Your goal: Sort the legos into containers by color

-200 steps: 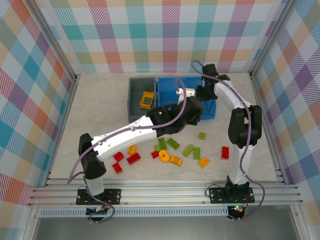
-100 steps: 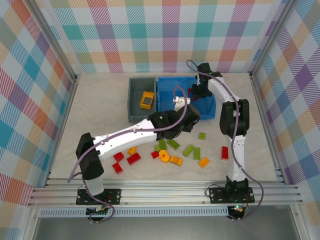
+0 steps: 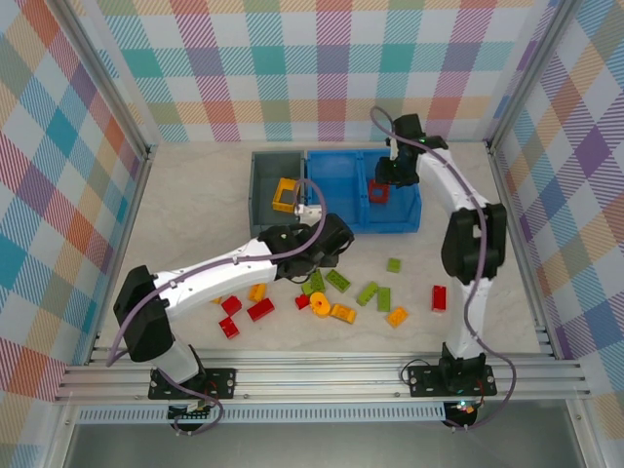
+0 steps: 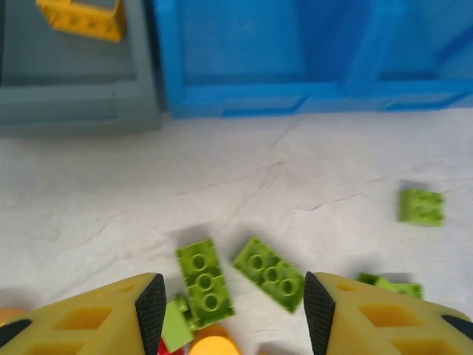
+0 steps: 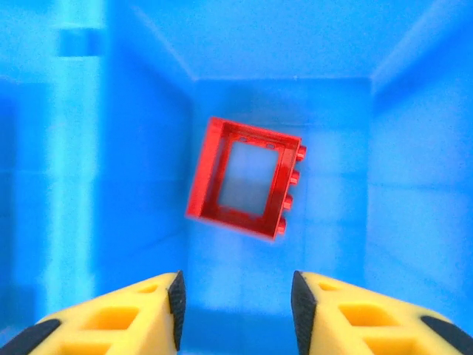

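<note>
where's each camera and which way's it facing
Top: above, behind the bases, looking down on the table; left arm, right arm show.
Left wrist: on its arm, past the left gripper, over green legos toward grey bin and blue bin.
Right wrist: on its arm, past the right gripper, down into the blue bin at a red frame.
Shared: top and right wrist, red frame; top and left wrist, grey bin.

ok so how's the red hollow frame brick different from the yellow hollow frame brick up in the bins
Colour: the red hollow frame brick is red, the yellow hollow frame brick yellow-orange. Place: the red one is in the right compartment of the bright blue plastic bin, the yellow one in the dark grey plastic bin. Both are hollow square frames inside a bin.
</note>
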